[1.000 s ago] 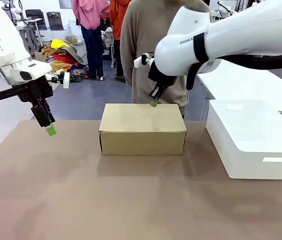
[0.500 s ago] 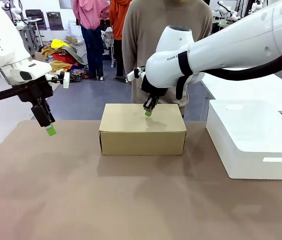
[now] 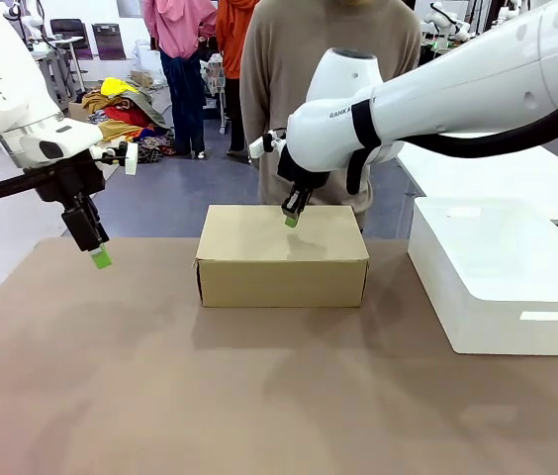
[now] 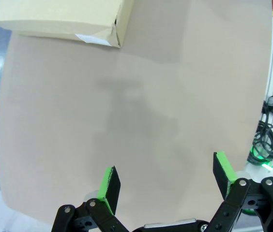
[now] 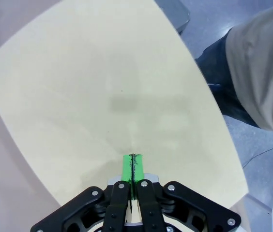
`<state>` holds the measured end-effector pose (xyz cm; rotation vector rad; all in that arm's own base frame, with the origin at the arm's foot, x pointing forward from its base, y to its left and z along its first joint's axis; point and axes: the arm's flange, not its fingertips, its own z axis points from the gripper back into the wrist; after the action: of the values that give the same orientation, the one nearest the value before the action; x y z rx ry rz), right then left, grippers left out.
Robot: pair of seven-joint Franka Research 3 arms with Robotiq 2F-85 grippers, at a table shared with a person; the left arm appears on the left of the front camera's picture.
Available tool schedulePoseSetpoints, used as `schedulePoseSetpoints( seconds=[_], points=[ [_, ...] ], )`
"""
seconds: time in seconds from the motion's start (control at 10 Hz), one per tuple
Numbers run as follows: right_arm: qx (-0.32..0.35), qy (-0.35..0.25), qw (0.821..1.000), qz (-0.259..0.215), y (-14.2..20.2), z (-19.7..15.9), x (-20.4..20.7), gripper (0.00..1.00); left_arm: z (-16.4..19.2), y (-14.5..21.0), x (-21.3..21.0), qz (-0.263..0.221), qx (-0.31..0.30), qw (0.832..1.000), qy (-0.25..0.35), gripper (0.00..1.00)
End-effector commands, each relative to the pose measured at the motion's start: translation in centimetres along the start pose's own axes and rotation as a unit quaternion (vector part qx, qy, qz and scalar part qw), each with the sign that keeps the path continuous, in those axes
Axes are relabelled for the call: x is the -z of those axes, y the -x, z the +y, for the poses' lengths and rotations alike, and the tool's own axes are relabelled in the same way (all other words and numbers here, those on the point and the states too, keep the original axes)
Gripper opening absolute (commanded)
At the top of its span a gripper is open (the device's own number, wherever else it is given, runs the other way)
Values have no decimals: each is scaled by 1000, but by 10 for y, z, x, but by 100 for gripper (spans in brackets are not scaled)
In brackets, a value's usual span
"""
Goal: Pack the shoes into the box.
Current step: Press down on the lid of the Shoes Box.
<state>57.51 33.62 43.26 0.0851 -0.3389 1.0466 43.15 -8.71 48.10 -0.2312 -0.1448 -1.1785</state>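
Hovering over box (image 3: 282,255) lid, right gripper (image 3: 291,220) fingers pressed together, pinching nothing; box closed, mid-table, contents hidden. Left gripper (image 3: 100,258) at 9 o'clock, fingers spread, empty.

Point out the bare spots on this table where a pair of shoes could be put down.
The widest bare stretch is the near table, in front of the closed box. Left of the box, under the open left tool, is also bare. Tighter: the gap between the box and the white block.
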Motion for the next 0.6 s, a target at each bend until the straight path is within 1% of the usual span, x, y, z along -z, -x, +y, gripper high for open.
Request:
schedulePoseSetpoints(
  seconds=[0.0, 0.1, 0.5],
  points=[
    [2, 3, 1000, -11, 6, 3, -26, 0, 0, 2, -2, 5, -3, 1000, -1, 100],
    [2, 5, 1000, -6, 7, 3, -21, 0, 0, 2, -2, 5, -3, 1000, -1, 100],
    [16, -1, 999, 30, 11, -8, 36, 0, 0, 2, -2, 5, -3, 1000, -1, 100]
  ],
)
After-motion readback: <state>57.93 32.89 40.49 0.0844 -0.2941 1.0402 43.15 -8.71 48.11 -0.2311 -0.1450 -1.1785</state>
